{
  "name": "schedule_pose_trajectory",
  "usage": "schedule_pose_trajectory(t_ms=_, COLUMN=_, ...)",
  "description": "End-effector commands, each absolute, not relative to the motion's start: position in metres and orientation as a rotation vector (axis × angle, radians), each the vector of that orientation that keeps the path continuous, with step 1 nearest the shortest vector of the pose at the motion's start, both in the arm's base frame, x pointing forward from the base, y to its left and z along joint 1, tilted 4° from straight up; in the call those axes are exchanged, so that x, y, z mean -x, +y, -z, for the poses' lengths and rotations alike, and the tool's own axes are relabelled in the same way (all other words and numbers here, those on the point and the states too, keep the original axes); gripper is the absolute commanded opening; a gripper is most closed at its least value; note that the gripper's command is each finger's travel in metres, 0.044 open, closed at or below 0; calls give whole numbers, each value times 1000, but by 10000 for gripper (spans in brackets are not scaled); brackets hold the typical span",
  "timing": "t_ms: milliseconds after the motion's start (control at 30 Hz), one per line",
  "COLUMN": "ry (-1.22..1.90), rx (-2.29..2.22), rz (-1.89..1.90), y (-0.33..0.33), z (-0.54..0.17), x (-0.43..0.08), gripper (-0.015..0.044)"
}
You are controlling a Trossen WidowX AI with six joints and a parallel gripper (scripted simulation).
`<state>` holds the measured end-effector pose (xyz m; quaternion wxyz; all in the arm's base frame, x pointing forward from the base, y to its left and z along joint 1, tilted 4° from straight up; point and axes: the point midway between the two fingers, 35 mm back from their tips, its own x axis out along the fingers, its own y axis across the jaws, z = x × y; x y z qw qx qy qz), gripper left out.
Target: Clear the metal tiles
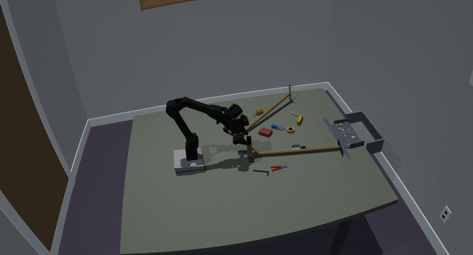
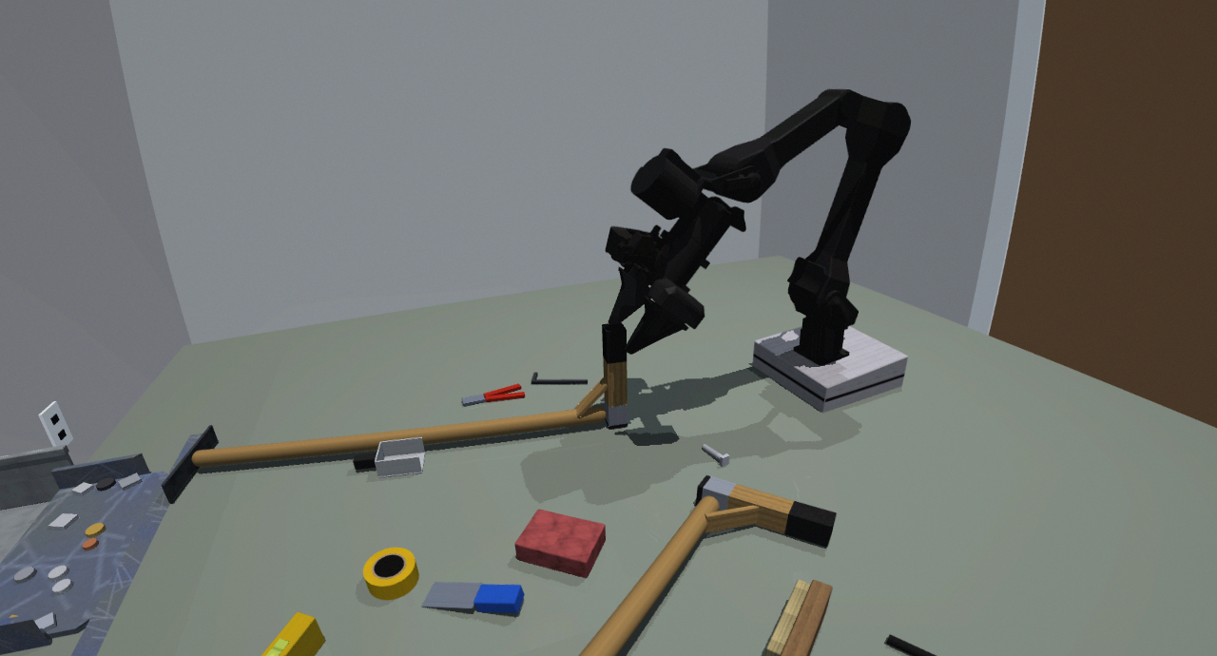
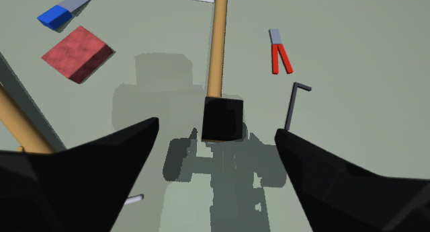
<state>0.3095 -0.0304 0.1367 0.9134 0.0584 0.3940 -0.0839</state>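
The long scraper lies on the table, its dark blade at the near edge of the steel bench plate. Its black-capped grip stands upright at the arm's end. My gripper is open and empty, fingertips around the level of the cap; in the wrist view the cap appears between the fingers. Several metal tiles lie scattered on the plate. The grey catch box is at its far end.
A second long-handled tool with a pronged head lies diagonally. A red block, yellow tape roll, red-handled pliers and hex key lie around.
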Motion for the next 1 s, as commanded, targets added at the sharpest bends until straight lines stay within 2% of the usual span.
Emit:
schedule_pose_trajectory(t_ms=0, ry=816, rx=-117, rz=171, y=-31, z=-130, x=-314, gripper=440)
schedule_pose_trajectory(t_ms=900, ry=814, rx=-116, rz=171, y=-36, z=-97, x=-340, gripper=440)
schedule_pose_trajectory(t_ms=967, ry=810, rx=-119, rz=175, y=-36, z=-102, x=-338, gripper=387)
